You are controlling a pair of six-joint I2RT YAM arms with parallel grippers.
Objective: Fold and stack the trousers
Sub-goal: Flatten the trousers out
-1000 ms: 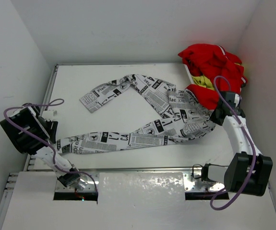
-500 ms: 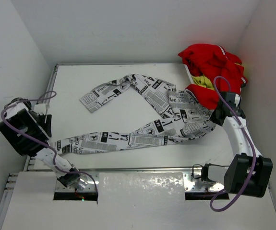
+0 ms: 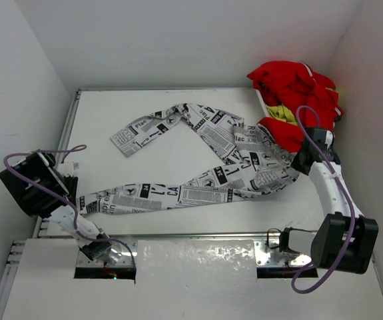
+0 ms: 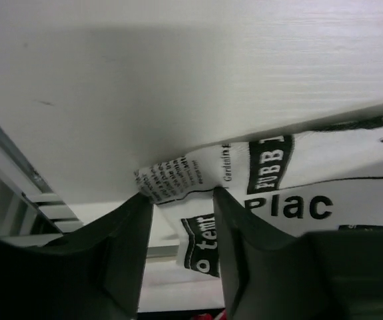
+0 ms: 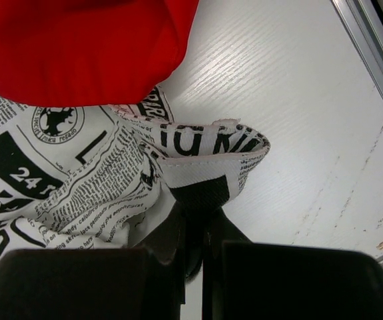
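The trousers (image 3: 211, 180), white with black newspaper print, lie spread in a long loop across the table. One leg end is near the far left and the other at the near left. My left gripper (image 3: 72, 185) sits low at the near-left leg end. In the left wrist view it is open (image 4: 183, 200), with a corner of the printed cuff (image 4: 198, 230) between the fingers. My right gripper (image 3: 302, 162) is at the waist end on the right. In the right wrist view it is shut (image 5: 196, 210) on a fold of the trousers' waistband (image 5: 211, 157).
A heap of red clothing with a yellow patch (image 3: 298, 93) sits at the far right corner, overlapping the trousers' waist end; it also shows in the right wrist view (image 5: 84, 47). A metal rail (image 3: 68, 133) runs along the table's left edge, close to my left gripper.
My left arm swung out to the left, then came back to the near-left leg end. The right arm and the trousers have not moved.
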